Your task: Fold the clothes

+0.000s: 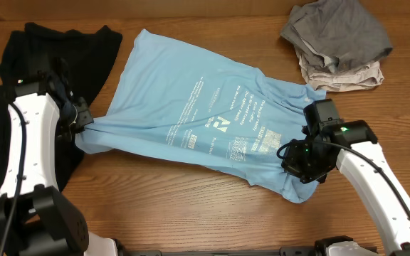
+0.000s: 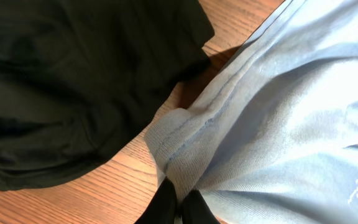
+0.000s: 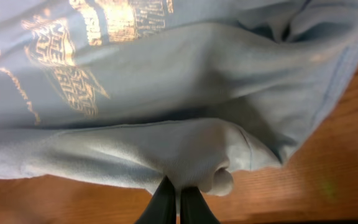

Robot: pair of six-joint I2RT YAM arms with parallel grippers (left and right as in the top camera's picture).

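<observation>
A light blue T-shirt (image 1: 191,107) with white print lies spread across the middle of the wooden table. My left gripper (image 1: 84,121) is shut on the shirt's left hem corner; the pinched fabric (image 2: 182,155) bunches between its black fingers (image 2: 179,202). My right gripper (image 1: 301,167) is shut on the shirt's lower right edge; the fabric (image 3: 185,149) folds over its fingers (image 3: 178,199). The shirt is stretched between the two grippers.
A black garment (image 1: 41,64) lies at the left under and behind my left arm, also in the left wrist view (image 2: 73,81). A pile of folded grey and beige clothes (image 1: 337,43) sits at the back right. Bare wooden table (image 1: 191,206) lies in front.
</observation>
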